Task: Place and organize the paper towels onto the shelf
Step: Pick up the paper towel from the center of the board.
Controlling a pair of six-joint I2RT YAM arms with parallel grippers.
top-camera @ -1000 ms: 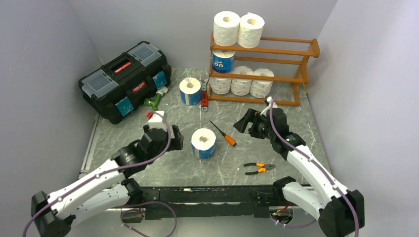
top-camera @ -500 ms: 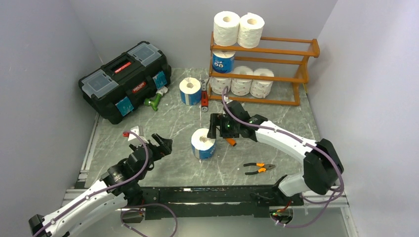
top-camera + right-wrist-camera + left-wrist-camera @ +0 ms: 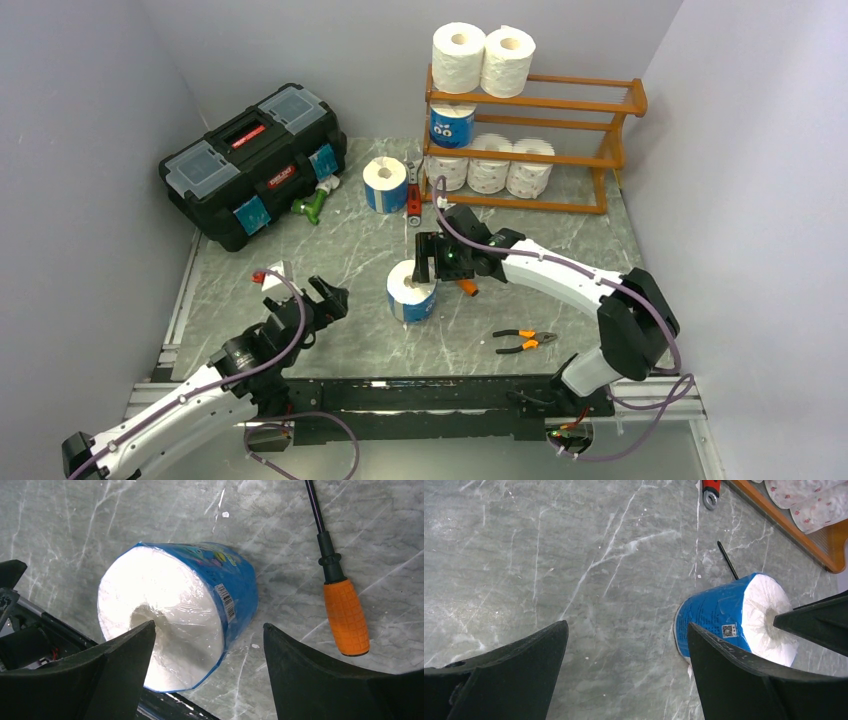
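1. My right pincer (image 3: 209, 626) hangs spread wide, one finger over the core and the other outside the blue-wrapped roll (image 3: 175, 615), which stands on end in the middle of the desk (image 3: 340, 250). If I pinch off-centre, the slick wrapper may let the roll squirt out or topple.
2. The paper is soft around a hollow core, so squeezing too hard would crush it out of shape.
3. The screwdriver (image 3: 345, 615) lies just beside the roll, and a finger coming down low could snag it.
4. My left pincer (image 3: 626, 627), also spread and empty, points at the same roll. If both arms close in, they could collide.
5. The shelf (image 3: 590, 104) has room on its middle tier. A careless approach could knock the two white rolls (image 3: 458, 55) off the top tier.
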